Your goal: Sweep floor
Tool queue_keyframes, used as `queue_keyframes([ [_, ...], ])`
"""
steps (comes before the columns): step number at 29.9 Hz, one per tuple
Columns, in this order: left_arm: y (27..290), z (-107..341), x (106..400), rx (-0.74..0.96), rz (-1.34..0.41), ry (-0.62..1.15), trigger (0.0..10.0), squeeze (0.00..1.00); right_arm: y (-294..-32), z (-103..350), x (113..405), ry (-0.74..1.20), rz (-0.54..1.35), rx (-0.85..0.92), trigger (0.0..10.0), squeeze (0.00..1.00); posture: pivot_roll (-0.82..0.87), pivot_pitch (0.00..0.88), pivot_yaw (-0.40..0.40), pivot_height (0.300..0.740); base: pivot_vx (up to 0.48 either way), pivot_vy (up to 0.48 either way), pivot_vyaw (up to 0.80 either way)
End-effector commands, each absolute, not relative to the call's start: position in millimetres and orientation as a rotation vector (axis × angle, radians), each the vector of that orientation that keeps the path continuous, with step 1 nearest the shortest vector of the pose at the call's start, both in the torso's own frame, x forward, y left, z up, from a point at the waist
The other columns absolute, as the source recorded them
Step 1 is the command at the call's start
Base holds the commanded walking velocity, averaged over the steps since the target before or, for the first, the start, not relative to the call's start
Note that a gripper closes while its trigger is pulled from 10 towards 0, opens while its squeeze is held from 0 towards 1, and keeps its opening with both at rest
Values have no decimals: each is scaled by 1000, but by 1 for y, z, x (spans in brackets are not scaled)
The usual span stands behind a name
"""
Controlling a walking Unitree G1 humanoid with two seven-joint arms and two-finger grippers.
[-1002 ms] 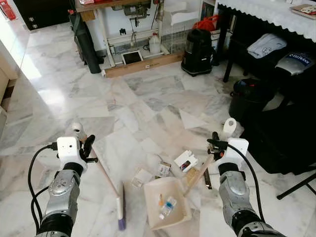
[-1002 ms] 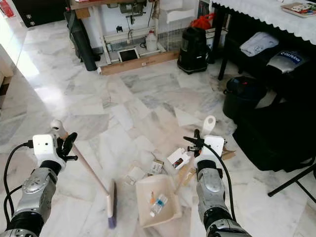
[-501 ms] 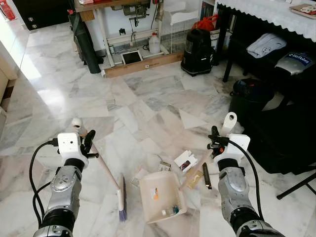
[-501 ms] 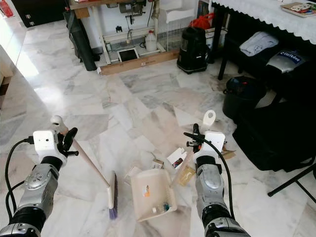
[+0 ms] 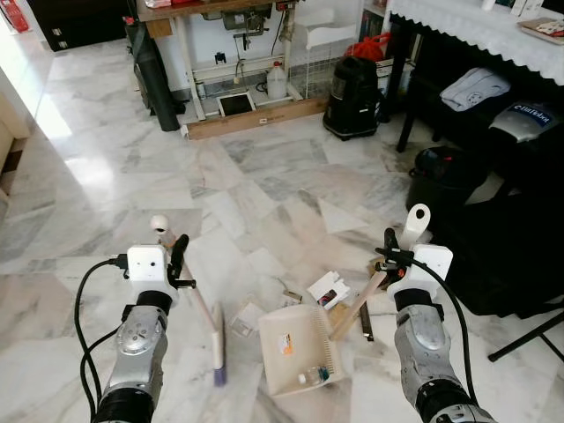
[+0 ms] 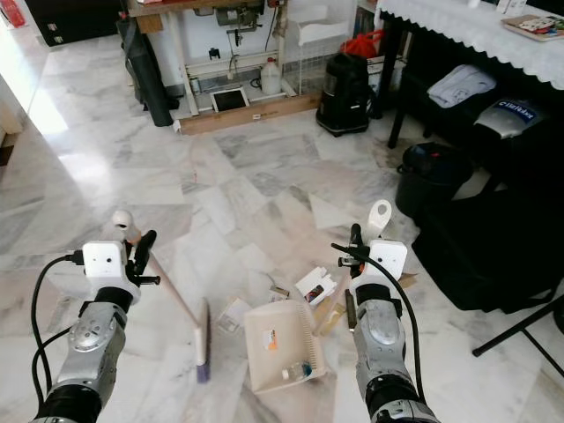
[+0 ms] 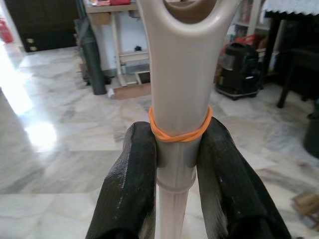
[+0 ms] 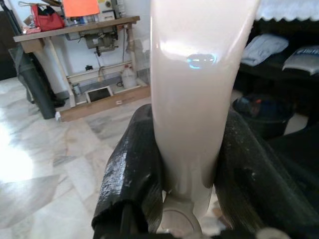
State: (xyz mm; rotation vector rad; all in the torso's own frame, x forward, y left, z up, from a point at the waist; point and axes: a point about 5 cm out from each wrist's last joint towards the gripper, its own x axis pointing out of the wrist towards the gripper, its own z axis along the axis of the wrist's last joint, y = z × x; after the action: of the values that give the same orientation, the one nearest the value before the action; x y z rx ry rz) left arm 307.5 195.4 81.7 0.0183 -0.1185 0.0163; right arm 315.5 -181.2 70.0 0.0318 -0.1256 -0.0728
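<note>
Only one piece of lettering shows: white letters on a dark blue patch on a grey bag (image 5: 527, 117) under the white-clothed table (image 5: 476, 22) at the right. They appear upside down and too small to make out with certainty. The small boxes (image 5: 330, 288) on the floor beside the dustpan (image 5: 300, 339) carry printing, but none of it can be read.

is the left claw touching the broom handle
Touching. The left wrist view shows the left claw with both black fingers pressed against the broom handle, just below an orange rubber band, no gap either side.
</note>
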Motion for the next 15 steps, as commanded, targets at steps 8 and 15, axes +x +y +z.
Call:
queue_keyframes([
  [8, 196, 98, 316, 45, 1, -184, 10000, 0, -176, 84, 321, -197, -61, 16, 10000, 0, 81, 0, 11, 740, 0, 0, 626],
  [15, 192, 98, 317, 54, -5, -183, 10000, 0, -169, 83, 321, -191, -59, 28, 10000, 0, 83, 0, 28, 740, 0, 0, 794],
])
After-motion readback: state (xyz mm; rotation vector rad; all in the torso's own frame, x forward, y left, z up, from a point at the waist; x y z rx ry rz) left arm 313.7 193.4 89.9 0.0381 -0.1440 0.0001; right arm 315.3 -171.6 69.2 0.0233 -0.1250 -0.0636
